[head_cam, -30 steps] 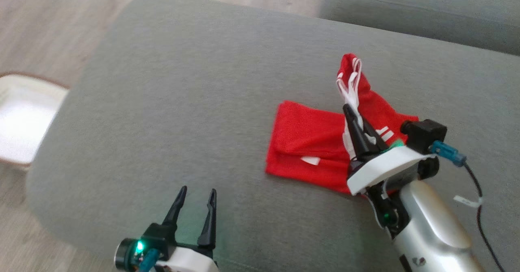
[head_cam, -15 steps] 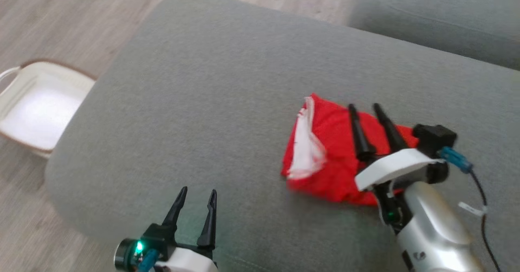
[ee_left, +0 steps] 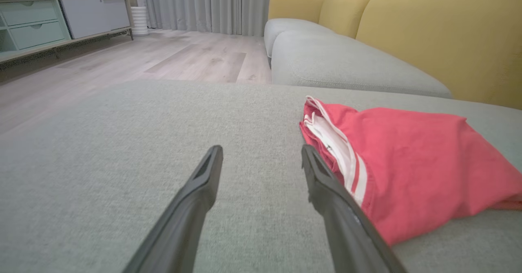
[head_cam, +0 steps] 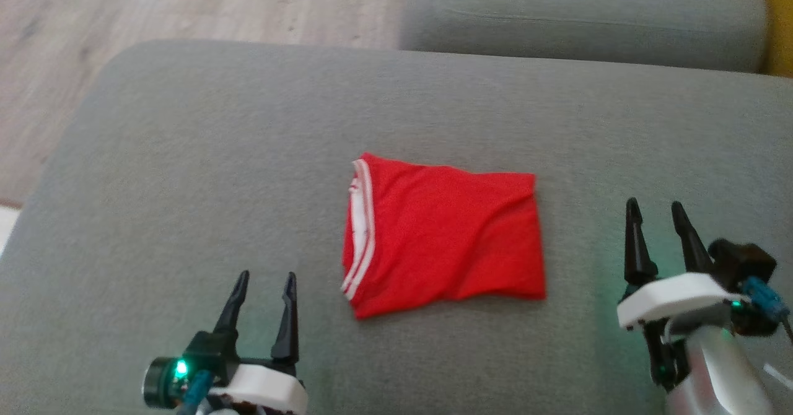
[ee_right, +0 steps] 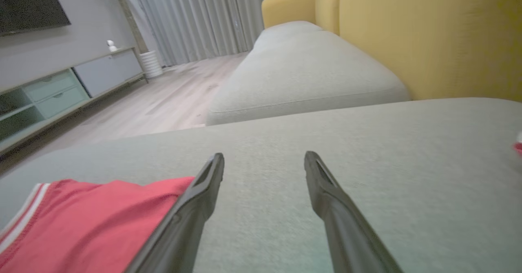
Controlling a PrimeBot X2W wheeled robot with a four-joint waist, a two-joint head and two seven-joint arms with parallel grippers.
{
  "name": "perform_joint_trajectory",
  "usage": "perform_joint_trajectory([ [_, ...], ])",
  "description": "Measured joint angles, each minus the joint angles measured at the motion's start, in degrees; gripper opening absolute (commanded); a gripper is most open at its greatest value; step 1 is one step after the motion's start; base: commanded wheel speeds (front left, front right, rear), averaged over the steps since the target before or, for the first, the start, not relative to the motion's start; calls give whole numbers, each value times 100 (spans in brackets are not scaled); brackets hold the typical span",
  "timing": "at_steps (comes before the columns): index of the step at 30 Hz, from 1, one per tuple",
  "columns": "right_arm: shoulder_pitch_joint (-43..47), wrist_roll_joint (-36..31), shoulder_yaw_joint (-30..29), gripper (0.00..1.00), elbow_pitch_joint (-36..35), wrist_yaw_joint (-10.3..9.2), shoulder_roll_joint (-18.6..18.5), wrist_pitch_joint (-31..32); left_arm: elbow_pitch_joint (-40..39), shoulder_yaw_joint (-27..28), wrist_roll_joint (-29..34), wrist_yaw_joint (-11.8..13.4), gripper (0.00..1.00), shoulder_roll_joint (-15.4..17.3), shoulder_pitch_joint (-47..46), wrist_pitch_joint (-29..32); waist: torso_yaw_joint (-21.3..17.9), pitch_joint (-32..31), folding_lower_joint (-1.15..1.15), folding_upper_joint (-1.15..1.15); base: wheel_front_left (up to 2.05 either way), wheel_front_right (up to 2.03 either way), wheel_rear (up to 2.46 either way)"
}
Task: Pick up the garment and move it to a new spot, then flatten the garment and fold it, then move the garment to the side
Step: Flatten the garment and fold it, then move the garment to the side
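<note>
The garment (head_cam: 443,235) is red with white stripes along its left edge. It lies folded into a rough rectangle on the grey cushion (head_cam: 248,155). My left gripper (head_cam: 265,277) stands open at the lower left, just left of the garment's near corner, apart from it. In the left wrist view the garment (ee_left: 412,163) lies to the right of the open fingers (ee_left: 326,183). My right gripper (head_cam: 654,205) stands open at the lower right, clear of the garment's right edge. The right wrist view has the garment (ee_right: 89,220) at the lower left, beside the left finger.
Another grey seat cushion (head_cam: 576,18) lies beyond the one I work on, with a yellow backrest (ee_right: 428,32) to the right. Wooden floor (head_cam: 155,6) lies to the far left. A low cabinet (ee_left: 49,20) stands across the room.
My right gripper opened and let go of the garment, then drew back to the right. The garment now lies folded flat. The head camera has shifted, so the basket is almost out of frame.
</note>
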Motion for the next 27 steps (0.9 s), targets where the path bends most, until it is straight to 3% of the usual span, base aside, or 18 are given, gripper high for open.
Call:
perform_joint_trajectory([
  [7,623,-390,-111,100,-163,0,52,-1,0,290,49,45,100,-1,43,0,-474,-138,0,0,0,0,0],
  [13,859,-176,44,100,-153,0,87,-1,-38,298,100,44,100,-2,336,0,-624,-253,0,0,0,0,0],
  [19,857,-66,261,100,-97,0,85,-1,-73,265,79,43,100,-1,389,0,-602,-247,0,0,0,0,0],
  [27,188,389,1292,100,419,0,85,257,-105,-104,-42,42,100,1,270,0,-298,76,0,0,0,0,0],
])
